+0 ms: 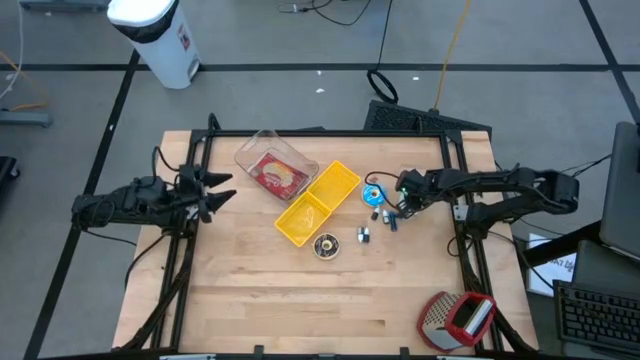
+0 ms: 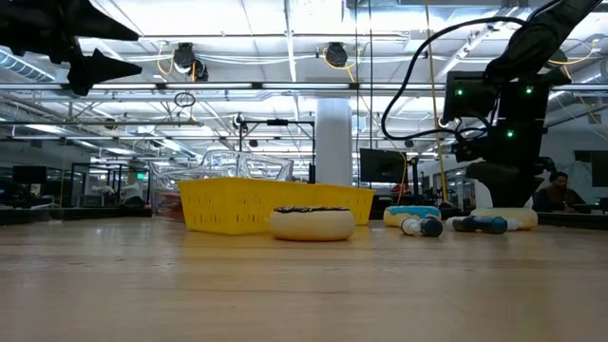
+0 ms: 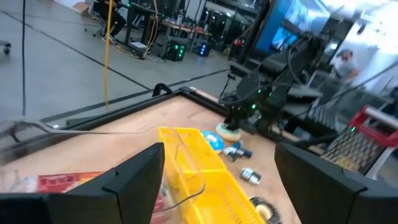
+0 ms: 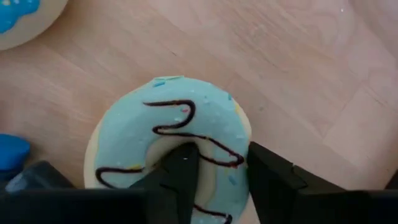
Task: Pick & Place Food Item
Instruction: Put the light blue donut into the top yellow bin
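Observation:
A donut with light-blue frosting and a dark drizzle [image 4: 174, 130] lies flat on the wooden table [image 1: 300, 310], right of the yellow basket [image 1: 318, 203]. My right gripper [image 1: 403, 207] points down onto it and is closing on its ring. In the low view the donut [image 2: 508, 219] shows as a cream disc under that gripper. My left gripper [image 1: 222, 190] waits open and level above the table's left side, holding nothing. My right gripper has one finger [image 4: 180, 171] in the donut's hole and the other [image 4: 267, 177] against the outer rim, with the ring's frosted section [image 4: 221, 146] between them. The fingers come steeply from above. The donut lies flat on the table.
A second blue-iced round [image 1: 375, 192] and small blue-and-white pieces [image 1: 385, 216] lie close by the right gripper. A chocolate-topped donut [image 1: 326, 245] sits in front of the basket. A clear box with a red packet [image 1: 275, 170] is behind it, and a red-handled grater [image 1: 455, 318] at the near right.

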Robot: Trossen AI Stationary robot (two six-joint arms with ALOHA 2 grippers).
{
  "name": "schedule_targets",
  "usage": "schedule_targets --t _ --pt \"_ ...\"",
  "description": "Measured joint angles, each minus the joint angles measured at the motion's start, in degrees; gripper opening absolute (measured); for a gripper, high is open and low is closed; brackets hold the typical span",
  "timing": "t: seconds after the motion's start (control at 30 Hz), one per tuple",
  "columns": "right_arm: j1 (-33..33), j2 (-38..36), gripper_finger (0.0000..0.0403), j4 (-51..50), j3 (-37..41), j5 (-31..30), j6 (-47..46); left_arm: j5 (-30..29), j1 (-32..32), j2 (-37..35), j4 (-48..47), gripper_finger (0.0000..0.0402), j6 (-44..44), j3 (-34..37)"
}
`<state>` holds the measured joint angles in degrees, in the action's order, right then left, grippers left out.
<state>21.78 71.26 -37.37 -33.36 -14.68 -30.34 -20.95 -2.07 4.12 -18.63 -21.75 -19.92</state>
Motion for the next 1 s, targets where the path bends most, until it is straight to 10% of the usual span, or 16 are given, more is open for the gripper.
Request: schedule_targets --t 0.43,0.7,1.0 --pt "-0.2 -13.5 0.0020 7.8 0.0 0.0 3.4 -0.1 0.0 0.0 0.8 0.0308 0.4 0.0" --pt "-4.6 -15.8 0.0025 31.7 0.0 4.3 12.6 0.3 0.0 6.2 6.3 0.0308 -4.7 4.6" --pt "-11.7 -7.0 0.0023 62.9 0.0 13.4 26.5 2.6 0.0 20.0 32.9 0.0308 -10.5 13.9"
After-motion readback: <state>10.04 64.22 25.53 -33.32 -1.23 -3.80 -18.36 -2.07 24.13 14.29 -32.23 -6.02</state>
